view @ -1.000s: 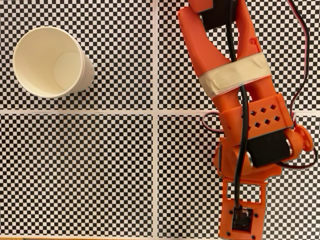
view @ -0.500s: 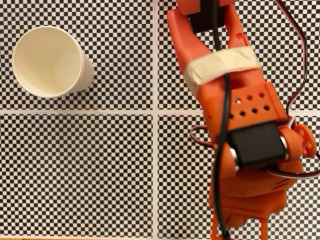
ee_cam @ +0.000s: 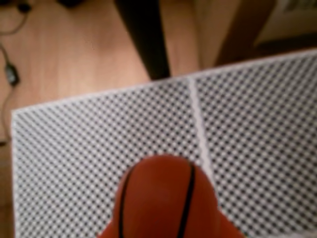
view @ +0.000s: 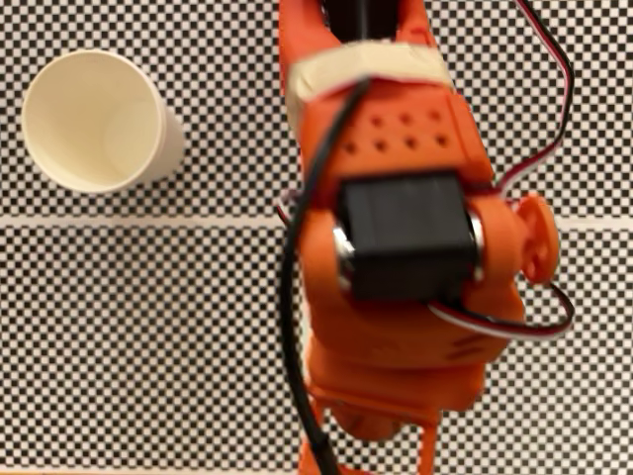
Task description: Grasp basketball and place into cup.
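Basketball held aloft, cup waiting.
Gripper (ee_cam: 168, 233) closed around the basketball (ee_cam: 166, 198) above the checkered table (view: 148, 346); cup (view: 94, 119) upright near the table's upper-left corner in the fixed view.

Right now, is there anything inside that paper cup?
No. The fixed view looks straight into the cup: just its bare cream bottom. The ball shows close up in the wrist view, high above the checkered mat.
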Action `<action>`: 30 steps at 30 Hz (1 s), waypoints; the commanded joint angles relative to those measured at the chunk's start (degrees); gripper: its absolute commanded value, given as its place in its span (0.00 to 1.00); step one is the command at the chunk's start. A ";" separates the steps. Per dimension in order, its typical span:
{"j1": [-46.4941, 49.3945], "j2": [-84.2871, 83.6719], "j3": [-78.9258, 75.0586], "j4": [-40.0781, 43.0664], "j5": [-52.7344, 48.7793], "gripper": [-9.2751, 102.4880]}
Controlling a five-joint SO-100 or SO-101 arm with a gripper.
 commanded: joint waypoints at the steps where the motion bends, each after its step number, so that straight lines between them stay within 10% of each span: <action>1: 1.32 8.88 5.36 0.79 -0.70 0.08; 30: 23.47 48.16 46.85 0.88 -20.92 0.08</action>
